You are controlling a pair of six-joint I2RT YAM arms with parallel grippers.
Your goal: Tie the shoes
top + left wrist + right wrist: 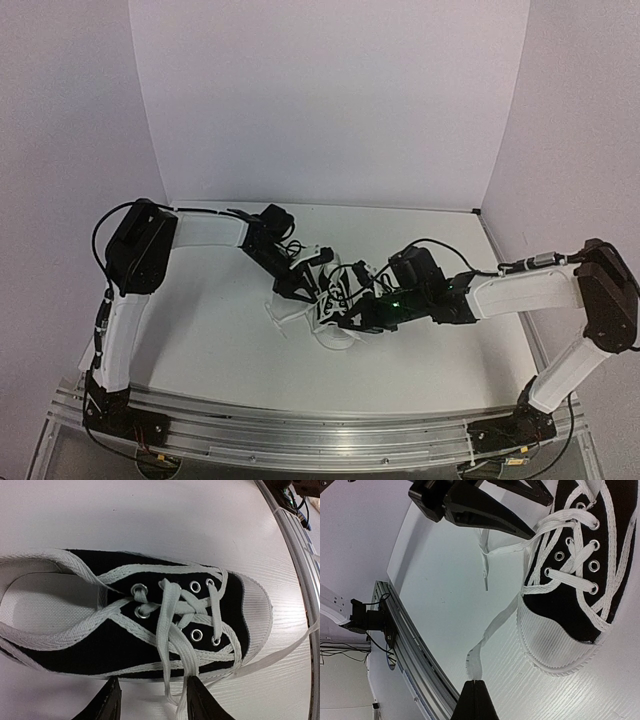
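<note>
where the right gripper (475, 689) narrows to its tip, the two fingers are pressed flat together on a loose lace (492, 627), which runs straight into the pinch (from that wrist's own camera the pair reads as one dark wedge). that strand lies slack over the white table (445, 595) and leads back up to the sneaker (565, 607) near its ribbed white toe cap (555, 645).

the left gripper (155, 702) stands partway apart, its black fingers (110, 702) either side of another lace (172, 685) that trails off the shoe's flank. the strand lies close by one finger, and i can't tell that it's being squeezed at all.

the sneaker sits on its sole about mid-table, between the two grippers, toe pointing toward the near edge and the metal rail (412, 640). the left gripper is at its side by the eyelets (196, 635), the right one just off the toe. the laces (170, 605) cross from eyelet to eyelet over the black canvas and lie loose on top, with the shoe's white trim looping round the open mouth where the pale insole (45, 600) shows.

further out, the left arm (205, 232) and right arm (520, 290), white links with black joints, bend in from either side, their bases bolted to the rail, with plain white walls (320, 100) behind the table.
</note>
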